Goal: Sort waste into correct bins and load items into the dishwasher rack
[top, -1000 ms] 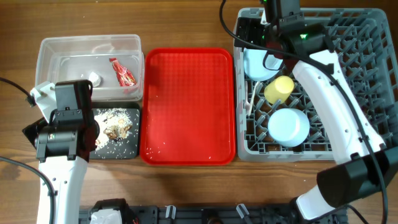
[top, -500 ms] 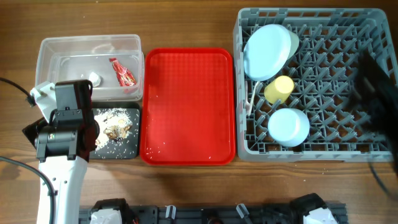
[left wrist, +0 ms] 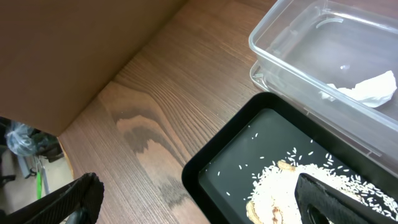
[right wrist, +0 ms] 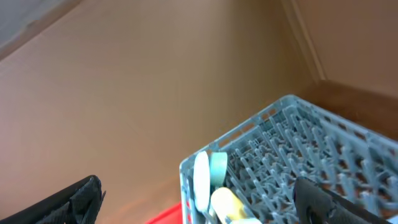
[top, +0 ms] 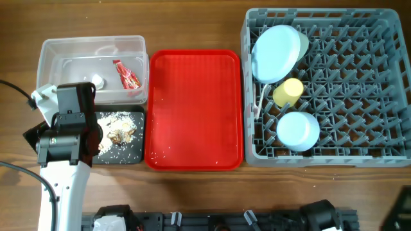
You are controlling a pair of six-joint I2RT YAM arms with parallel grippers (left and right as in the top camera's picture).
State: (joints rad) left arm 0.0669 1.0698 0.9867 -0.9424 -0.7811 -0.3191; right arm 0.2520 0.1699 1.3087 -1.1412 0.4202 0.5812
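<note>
The grey dishwasher rack (top: pixel 359 90) holds the light blue plate (top: pixel 276 51) leaning on edge, the yellow cup (top: pixel 288 92), the pale bowl (top: pixel 298 130) upside down, and white cutlery (top: pixel 260 102). The clear tub (top: pixel 90 48) holds the red-and-white wrapper (top: pixel 126 74) and the tissue (top: pixel 97 80). The black tray (top: pixel 128 157) holds food scraps (top: pixel 119 131). My left gripper (left wrist: pixel 196 190) is open over the tray's (left wrist: pixel 205 168) corner. My right gripper (right wrist: pixel 199 190) is open and empty, high and away from the rack (right wrist: pixel 298 155), plate (right wrist: pixel 202 180) and cup (right wrist: pixel 227 202).
A flat red tray (top: pixel 192 109) with a few crumbs lies between the bins and the rack. My left arm (top: pixel 67 125) covers the black tray's left side. The tissue also shows in the left wrist view (left wrist: pixel 367 90), inside the tub (left wrist: pixel 292 56).
My right arm has drawn back from the rack's back left corner and left the overhead view. The plate stays leaning in the rack. The left arm has not moved.
</note>
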